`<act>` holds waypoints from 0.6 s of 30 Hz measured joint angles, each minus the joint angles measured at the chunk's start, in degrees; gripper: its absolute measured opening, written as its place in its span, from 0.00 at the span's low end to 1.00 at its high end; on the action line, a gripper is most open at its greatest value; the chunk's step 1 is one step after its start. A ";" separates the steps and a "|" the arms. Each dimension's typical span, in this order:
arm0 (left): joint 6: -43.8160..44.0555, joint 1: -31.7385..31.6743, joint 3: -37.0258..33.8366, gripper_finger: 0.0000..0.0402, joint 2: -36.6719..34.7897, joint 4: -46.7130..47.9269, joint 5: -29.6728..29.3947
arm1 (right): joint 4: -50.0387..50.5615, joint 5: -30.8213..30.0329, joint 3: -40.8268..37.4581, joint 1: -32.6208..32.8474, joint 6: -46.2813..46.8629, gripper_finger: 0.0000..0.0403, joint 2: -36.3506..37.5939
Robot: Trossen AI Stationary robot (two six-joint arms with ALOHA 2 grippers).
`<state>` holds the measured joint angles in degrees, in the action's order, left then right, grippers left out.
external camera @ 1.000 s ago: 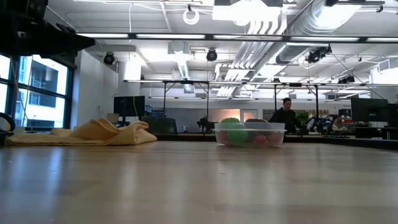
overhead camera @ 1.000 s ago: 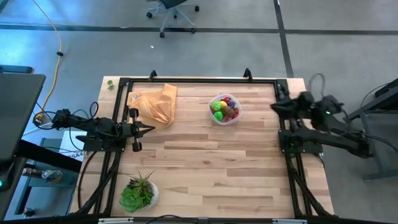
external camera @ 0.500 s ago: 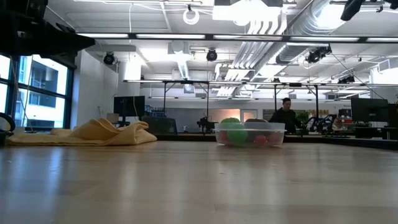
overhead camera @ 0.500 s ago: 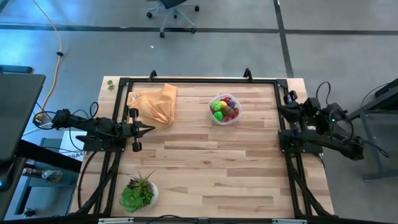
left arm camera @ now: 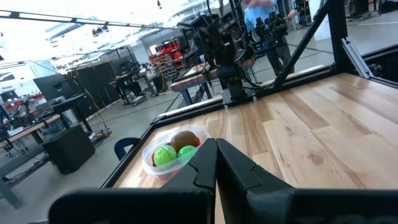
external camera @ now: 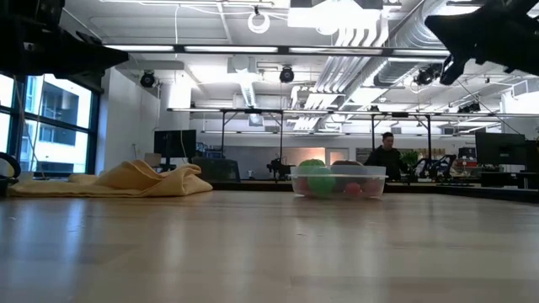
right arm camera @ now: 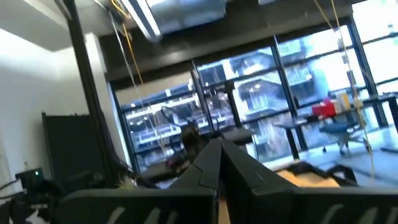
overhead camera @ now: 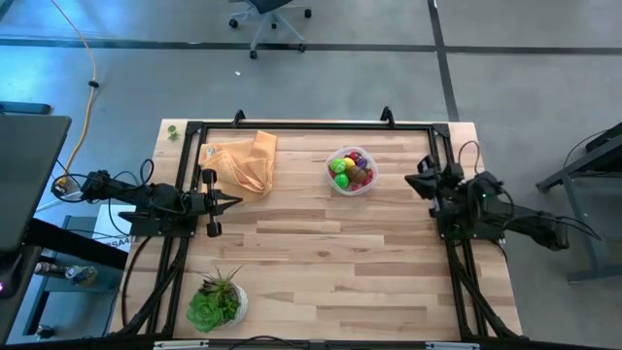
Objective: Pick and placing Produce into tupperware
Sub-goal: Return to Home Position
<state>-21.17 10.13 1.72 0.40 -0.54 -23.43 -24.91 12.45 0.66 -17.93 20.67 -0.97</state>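
Observation:
The tupperware is a small clear tub standing on its base on the far middle of the table, also seen in the low view and the left wrist view. The produce fills it: green, yellow, purple, red and one brown piece. My left gripper is shut and hangs over the table's left part, pointing right toward the tub, well short of it. My right gripper is shut at the table's right edge, raised above the table and right of the tub.
A tan-orange cloth lies crumpled at the far left corner. A leafy plant in a white pot stands near the left near corner. A black frame runs along the table's edges. A person stands far behind the table.
My right arm has folded in and come down at the table's right edge. Its gripper has swung toward the tub and now shows at the top right of the low view, where it was barely seen before. The tub, produce and left arm have kept still.

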 joint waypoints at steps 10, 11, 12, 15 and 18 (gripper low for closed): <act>0.00 0.00 0.00 0.00 0.00 0.00 0.03 | 17.97 0.55 0.02 0.00 -5.78 0.00 -0.06; 0.00 0.00 0.00 0.00 0.00 0.00 0.02 | 20.79 0.55 0.02 0.00 -6.49 0.00 -0.06; 0.00 0.00 0.00 0.00 0.00 0.00 0.01 | 22.82 0.31 0.10 0.00 -6.88 0.00 -0.06; 0.00 0.00 0.00 0.00 0.00 -0.02 0.03 | 23.04 -1.22 0.13 -0.02 -7.25 0.00 -0.93; 0.01 0.00 0.00 0.00 0.00 -0.03 0.03 | 23.13 -2.01 0.13 0.00 -7.24 0.00 -1.30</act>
<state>-21.16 10.13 1.72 0.40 -0.56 -23.40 -1.77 10.44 0.80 -17.94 13.43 -2.27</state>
